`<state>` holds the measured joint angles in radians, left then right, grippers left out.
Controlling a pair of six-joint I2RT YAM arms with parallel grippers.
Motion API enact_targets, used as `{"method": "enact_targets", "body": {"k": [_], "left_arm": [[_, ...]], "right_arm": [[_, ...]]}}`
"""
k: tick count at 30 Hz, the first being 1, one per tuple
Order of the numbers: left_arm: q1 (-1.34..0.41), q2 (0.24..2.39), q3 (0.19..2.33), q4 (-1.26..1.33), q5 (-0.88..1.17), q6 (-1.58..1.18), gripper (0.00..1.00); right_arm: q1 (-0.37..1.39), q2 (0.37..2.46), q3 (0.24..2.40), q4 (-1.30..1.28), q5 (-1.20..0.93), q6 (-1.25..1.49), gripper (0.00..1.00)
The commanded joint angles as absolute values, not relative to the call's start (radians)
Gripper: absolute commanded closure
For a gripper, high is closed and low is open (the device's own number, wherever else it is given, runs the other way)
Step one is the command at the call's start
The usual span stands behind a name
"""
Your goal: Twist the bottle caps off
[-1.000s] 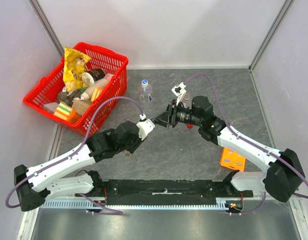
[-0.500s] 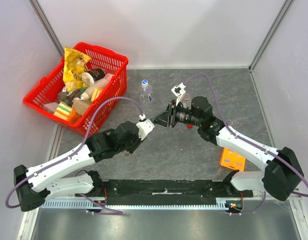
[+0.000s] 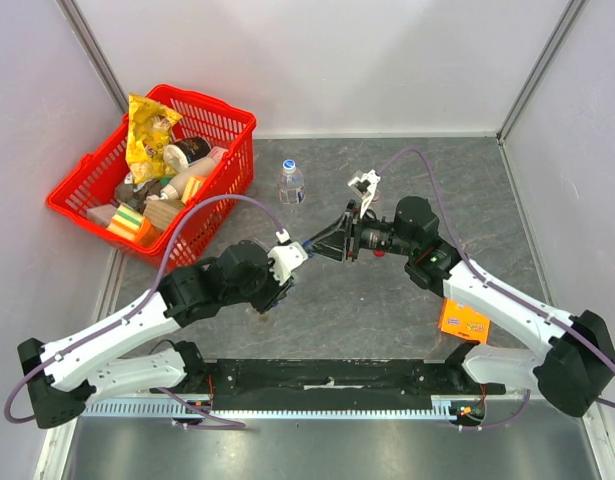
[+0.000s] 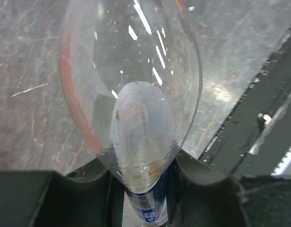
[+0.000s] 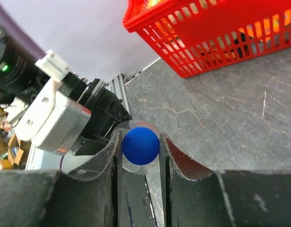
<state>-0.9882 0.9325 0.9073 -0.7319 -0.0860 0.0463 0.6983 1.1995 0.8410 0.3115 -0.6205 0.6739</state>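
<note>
Tightening right gripper (image 3: 317, 243) on blue cap (image 5: 141, 145)

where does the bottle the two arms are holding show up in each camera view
top external: the bottle is a thin sliver at centre, between the left gripper and the right gripper.
left wrist: its clear body fills the middle, with the blue label at the bottom edge.
right wrist: only its blue cap and clear shoulder show, low centre.
shared landmark: the grey table, seen in all three views.
</note>
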Motion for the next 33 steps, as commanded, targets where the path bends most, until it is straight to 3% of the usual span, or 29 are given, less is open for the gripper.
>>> {"method": "enact_targets", "body": {"k": [1, 10, 23, 30, 33], "left_arm": [[-0.992, 0.908, 0.962, -0.68, 0.211, 0.1, 0.98], [-0.993, 0.893, 0.999, -0.669, 0.553, 0.092, 0.98], [-0.992, 0.982, 1.071, -0.669, 0.931, 0.066, 0.98], [-0.992, 1.02, 1.078, -0.669, 0.965, 0.078, 0.98], [-0.992, 1.02, 1.08, -0.669, 0.95, 0.08, 0.98]], "right_arm": [[0.716, 1.125, 0.842, 0.362, -0.764, 0.575, 1.0], [0.715, 1.011, 0.816, 0.42, -0.971, 0.505, 1.0], [0.715, 0.904, 0.787, 0.521, -1.112, 0.491, 1.0], [0.716, 0.876, 0.788, 0.514, -1.097, 0.476, 1.0], [0.716, 0.885, 0.793, 0.494, -1.083, 0.469, 0.91]]}}
